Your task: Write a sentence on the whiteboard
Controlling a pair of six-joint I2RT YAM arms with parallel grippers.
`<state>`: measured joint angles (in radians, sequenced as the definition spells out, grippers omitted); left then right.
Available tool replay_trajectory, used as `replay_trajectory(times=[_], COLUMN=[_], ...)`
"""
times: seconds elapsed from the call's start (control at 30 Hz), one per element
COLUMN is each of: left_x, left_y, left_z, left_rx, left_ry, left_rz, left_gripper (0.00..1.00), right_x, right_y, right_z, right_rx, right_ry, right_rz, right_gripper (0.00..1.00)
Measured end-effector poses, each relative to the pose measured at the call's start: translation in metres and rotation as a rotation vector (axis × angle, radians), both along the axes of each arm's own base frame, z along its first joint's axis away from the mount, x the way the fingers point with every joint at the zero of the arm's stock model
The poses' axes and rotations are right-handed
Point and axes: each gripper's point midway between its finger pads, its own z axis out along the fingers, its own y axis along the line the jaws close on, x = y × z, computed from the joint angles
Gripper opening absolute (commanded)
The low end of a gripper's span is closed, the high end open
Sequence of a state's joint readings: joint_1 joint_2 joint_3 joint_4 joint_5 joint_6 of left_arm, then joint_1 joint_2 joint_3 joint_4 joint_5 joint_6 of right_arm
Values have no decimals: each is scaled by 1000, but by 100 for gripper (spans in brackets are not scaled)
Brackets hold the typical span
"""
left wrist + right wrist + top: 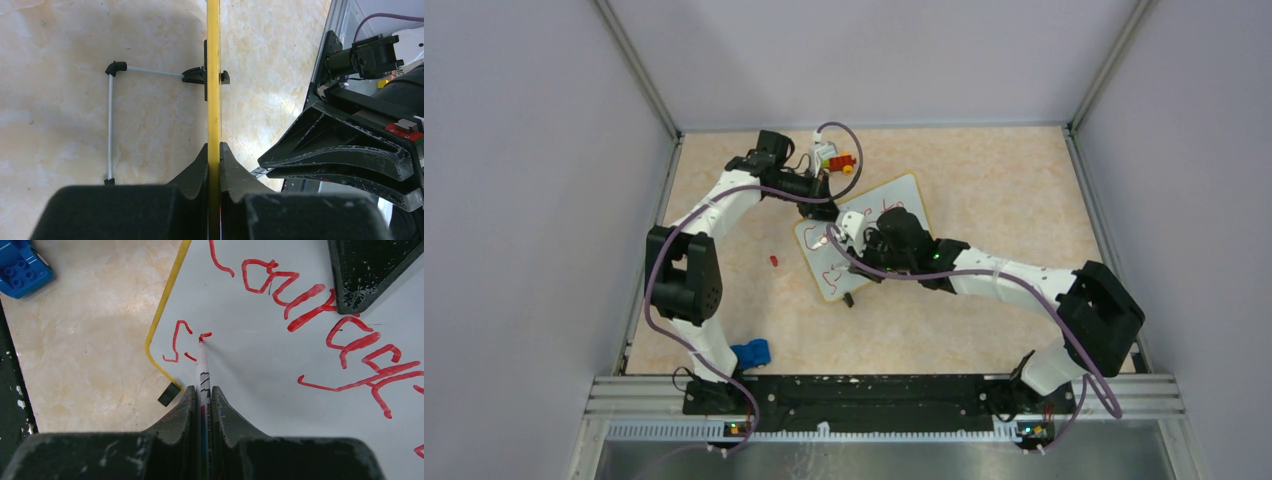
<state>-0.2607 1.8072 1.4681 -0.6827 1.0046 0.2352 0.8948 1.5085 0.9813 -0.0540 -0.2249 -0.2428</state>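
While the right gripper (pixel 202 392) is clenched on a slim white marker (pixel 202 371), its matte black jaws tight on the printed barrel, the red tip touches the whiteboard (pixel 260 410). The board is glossy white with rounded corners. The sentence (pixel 306 307) is in thick, loopy red handwriting: the top line reads roughly "Courage", and the lower line has just an "S" and a short stroke at the tip. A thin yellow rim (pixel 165 305) runs along the board's edge, with a small square black foot (pixel 168 394) at the near corner. The left gripper (pixel 214 150) is clenched on the far rim, which its wrist camera sees edge-on. A thin metal wire stand (pixel 111 125) with black elbow joints sits behind the board. The board sits mid-worktop (pixel 984 190), skewed, between both grippers. The worktop is beige with a marbled pattern. A knobbed blue block (pixel 751 352) lies near the left arm's base, well apart from the board.
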Motion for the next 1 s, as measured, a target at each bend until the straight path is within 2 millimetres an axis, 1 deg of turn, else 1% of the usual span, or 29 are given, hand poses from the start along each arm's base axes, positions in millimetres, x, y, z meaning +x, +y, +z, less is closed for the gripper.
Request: replay_trajectory(times=[0.2, 0.4, 0.53, 1.0], left_x=[0, 0, 0, 0], left_y=[0, 0, 0, 0], left_z=[0, 0, 0, 0], left_rx=[0, 0, 0, 0], left_ry=[0, 0, 0, 0], left_rz=[0, 0, 0, 0], left_gripper=[0, 0, 0, 0], right_x=[-4, -12, -16, -17], right_y=[-4, -11, -14, -19], right_z=[-8, -23, -29, -33], right_rx=[-17, -53, -74, -99], right_ry=[16, 40, 48, 51], right_rz=[5, 20, 27, 25], right_gripper=[0, 0, 0, 0])
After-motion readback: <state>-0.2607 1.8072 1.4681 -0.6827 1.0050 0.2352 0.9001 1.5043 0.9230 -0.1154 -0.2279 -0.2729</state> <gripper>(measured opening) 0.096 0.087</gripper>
